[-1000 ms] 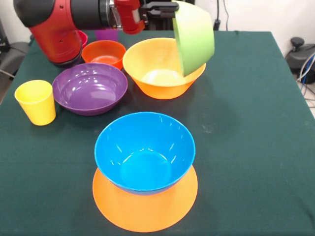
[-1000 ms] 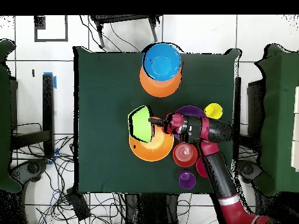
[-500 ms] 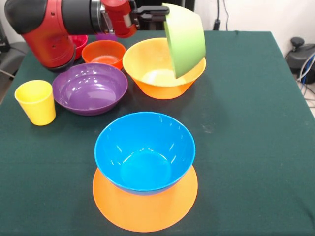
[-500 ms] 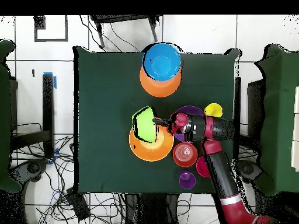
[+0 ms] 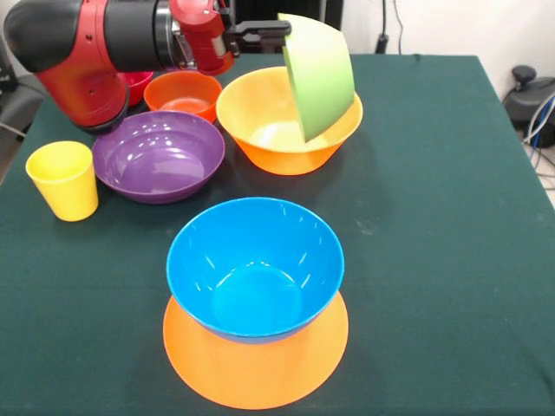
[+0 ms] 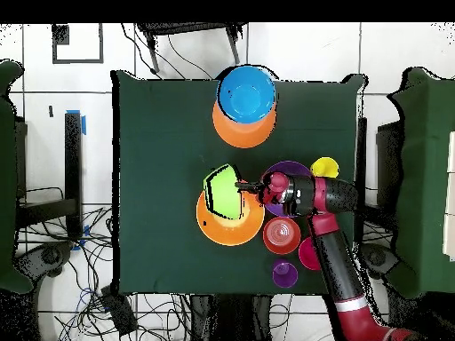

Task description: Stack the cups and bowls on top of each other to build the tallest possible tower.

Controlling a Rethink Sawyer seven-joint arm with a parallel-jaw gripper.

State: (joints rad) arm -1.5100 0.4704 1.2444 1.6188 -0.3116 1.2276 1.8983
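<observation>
The green bowl (image 5: 318, 74) has shifted sideways, further over the large orange bowl (image 5: 277, 126). The arm (image 5: 113, 43) reaches level across the table, its gripper (image 5: 279, 28) clamped on the tilted bowl's rim, held above the orange one.

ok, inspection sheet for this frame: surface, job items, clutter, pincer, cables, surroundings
Surface: dark green cloth on the table.
Job's things: blue bowl sits on an upturned orange bowl; green bowl held tilted on edge over the upright orange bowl; purple bowl, orange-red bowl, yellow cup, purple cup stand separately.
Clutter: nothing seen.
Pincer: pincer shut on the green bowl's rim.
Cables: tangled cables on the floor.
Surroundings: tiled floor; dark furniture at the sides.
</observation>
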